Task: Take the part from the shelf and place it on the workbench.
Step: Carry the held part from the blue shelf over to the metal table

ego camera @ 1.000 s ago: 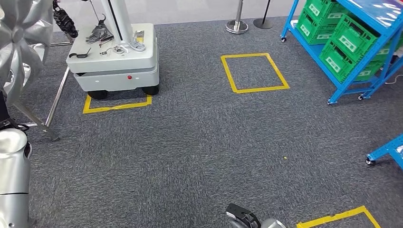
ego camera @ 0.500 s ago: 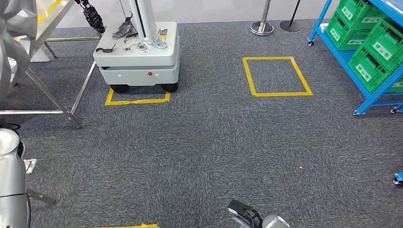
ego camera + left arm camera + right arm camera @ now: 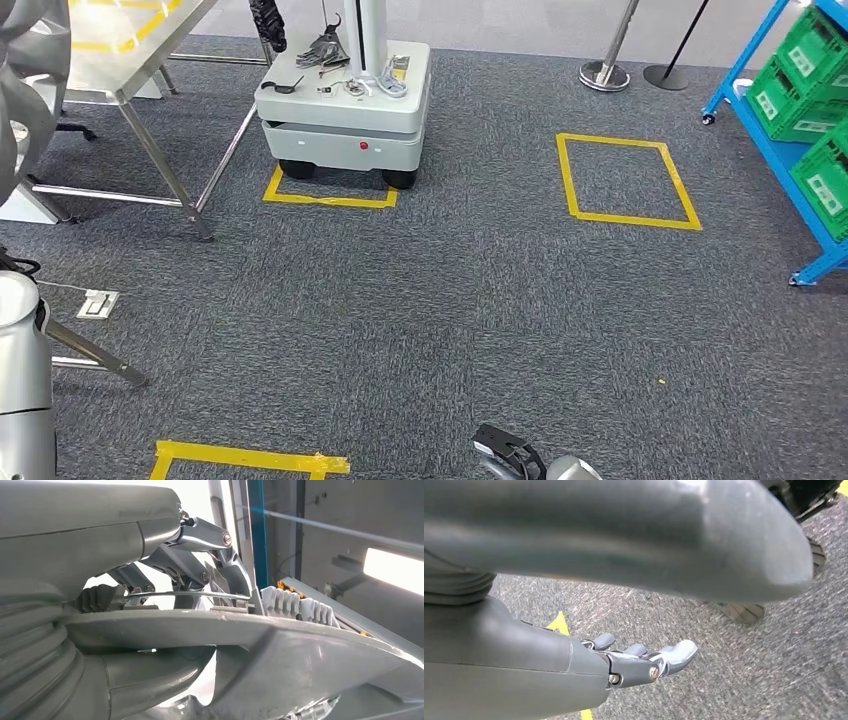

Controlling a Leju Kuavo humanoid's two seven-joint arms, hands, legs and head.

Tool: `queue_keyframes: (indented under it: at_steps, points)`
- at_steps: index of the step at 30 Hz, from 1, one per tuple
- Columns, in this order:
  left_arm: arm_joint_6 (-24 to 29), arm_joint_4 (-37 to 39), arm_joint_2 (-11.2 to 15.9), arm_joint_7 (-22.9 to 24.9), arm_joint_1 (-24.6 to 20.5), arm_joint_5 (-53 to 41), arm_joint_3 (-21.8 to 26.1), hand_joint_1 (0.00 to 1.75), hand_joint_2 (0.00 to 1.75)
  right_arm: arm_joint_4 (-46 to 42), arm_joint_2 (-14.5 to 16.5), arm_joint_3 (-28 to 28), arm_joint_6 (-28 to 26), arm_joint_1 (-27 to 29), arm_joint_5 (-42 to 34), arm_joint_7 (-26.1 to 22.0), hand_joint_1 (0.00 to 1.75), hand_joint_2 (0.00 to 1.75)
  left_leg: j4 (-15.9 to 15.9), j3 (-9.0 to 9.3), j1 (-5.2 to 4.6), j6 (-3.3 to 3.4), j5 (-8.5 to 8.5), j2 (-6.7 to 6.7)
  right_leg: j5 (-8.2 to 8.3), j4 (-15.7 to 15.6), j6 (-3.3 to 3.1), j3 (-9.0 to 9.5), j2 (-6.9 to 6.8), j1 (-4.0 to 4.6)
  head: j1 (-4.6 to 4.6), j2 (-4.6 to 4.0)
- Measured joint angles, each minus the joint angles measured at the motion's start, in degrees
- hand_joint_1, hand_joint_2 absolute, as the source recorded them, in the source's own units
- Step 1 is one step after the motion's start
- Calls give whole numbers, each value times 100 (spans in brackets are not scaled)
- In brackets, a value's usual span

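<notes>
Part [image 3: 280, 665] in left robot hand [image 3: 165, 580]

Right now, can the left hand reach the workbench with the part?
Probably not yet. The left hand grips the part, but the workbench stands well ahead, with a stretch of carpet in between. Nothing seems to block the way, so stepping closer should do it.
</notes>
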Motion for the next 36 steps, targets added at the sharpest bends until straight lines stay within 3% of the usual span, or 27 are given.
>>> queue_keyframes:
  at_steps: [2,3,4,7,9,11,12,14,16,18,19,20,22,24,27,28,29,31,33,34,35,36]
  points:
    - [1,1,-18,3,36,-6,0,175,175,0,2,-17,-1,42,-7,-2,0,0,2,-10,-4,22,4,-94,-284,756,11,-372,88,-2,2,0]
    - [1,2,-22,4,61,-6,0,175,175,0,2,-28,-1,58,-10,-2,0,0,3,-13,-7,23,6,-148,-294,933,3,-473,102,-1,2,0]
    - [0,2,-24,5,84,-6,0,175,175,0,2,-38,-1,65,-13,-3,0,0,5,-14,-9,21,8,-202,-191,871,-14,-459,115,0,3,0]
    - [0,0,-37,8,109,-4,1,175,175,0,2,-49,-1,62,-28,-7,0,0,15,-22,-12,-7,19,-353,361,-250,-90,64,278,3,1,0]
    - [1,-4,-45,7,111,0,6,175,175,0,2,-51,-1,60,-38,-8,0,0,12,-47,-9,-64,40,-439,473,-694,-111,281,360,18,-1,0]
    - [1,-20,-38,9,138,-2,20,175,175,0,3,-53,-1,61,-44,-8,0,0,-18,-67,4,-142,74,-517,482,-742,-133,300,305,33,-1,0]
    - [1,-39,-28,14,165,-8,29,175,175,0,7,-53,-1,59,-45,-5,0,0,-9,-86,9,-172,65,-498,504,-771,-164,307,265,28,-2,0]
    - [1,-81,4,33,204,-20,43,175,175,0,16,-55,-1,55,-58,1,0,0,250,-221,-1,-214,-120,-311,549,-835,-236,322,182,6,-22,0]
    - [1,-97,31,59,224,-19,46,175,175,0,20,-63,-1,70,-81,5,0,0,915,-515,-7,-238,-474,-93,559,-849,-273,324,101,7,-43,0]
    - [1,-95,68,80,254,-10,46,175,175,0,26,-80,-1,93,-93,3,0,0,1475,-750,-1,-267,-657,-34,552,-842,-281,321,10,6,-43,0]
    - [1,-93,93,87,268,-9,46,175,175,0,32,-86,-1,100,-95,3,0,0,1490,-743,3,-278,-607,-17,547,-836,-279,320,-33,2,-43,0]
    - [1,-92,116,92,274,-18,46,175,175,0,40,-91,-1,104,-97,3,0,0,1281,-622,8,-286,-466,13,539,-822,-269,320,-73,-3,-43,0]
    - [1,-93,151,94,267,-41,46,175,175,0,52,-93,-1,102,-103,6,0,0,539,-214,-3,-294,-168,190,505,-773,-223,316,-139,2,-45,0]
    - [1,-97,168,106,254,-74,46,175,175,0,58,-96,-1,102,-109,6,0,0,97,18,-20,-230,-71,300,470,-722,-167,306,-199,34,-36,0]
    - [1,-97,178,162,254,-155,48,175,175,0,64,-99,-1,106,-130,2,0,0,62,2,-21,-96,-59,180,451,-706,-98,301,-284,54,-21,0]
    - [1,-97,178,183,248,-177,48,175,175,0,67,-103,-1,108,-145,-3,0,0,58,-4,-14,-59,-46,138,397,-641,-66,274,-238,44,-20,0]
    - [1,-97,176,198,237,-191,48,175,175,0,70,-109,-1,111,-160,-7,0,0,52,-9,-5,-24,-33,101,287,-477,-35,201,-158,31,-19,0]
    - [1,-85,165,210,216,-202,47,175,175,0,78,-131,-1,139,-179,-8,0,0,49,-24,1,22,-18,19,-58,198,4,-112,29,17,-15,0]
    - [1,-54,153,209,210,-206,46,175,175,0,80,-148,-1,191,-183,-1,0,0,51,-40,-9,38,-10,-80,-276,854,-1,-441,86,19,-14,0]
    - [1,-35,150,209,211,-206,46,175,175,0,80,-152,-1,213,-183,1,0,0,52,-44,-14,39,-7,-130,-236,917,-19,-484,96,23,-14,0]
    - [1,-20,149,209,210,-206,46,175,175,0,80,-157,-1,227,-183,1,0,0,53,-45,-17,38,-4,-178,-94,745,-47,-414,112,29,-14,0]
    - [1,-10,148,209,208,-206,46,175,175,0,80,-166,-1,233,-183,0,0,0,54,-45,-18,33,0,-223,113,382,-85,-245,158,35,-14,0]
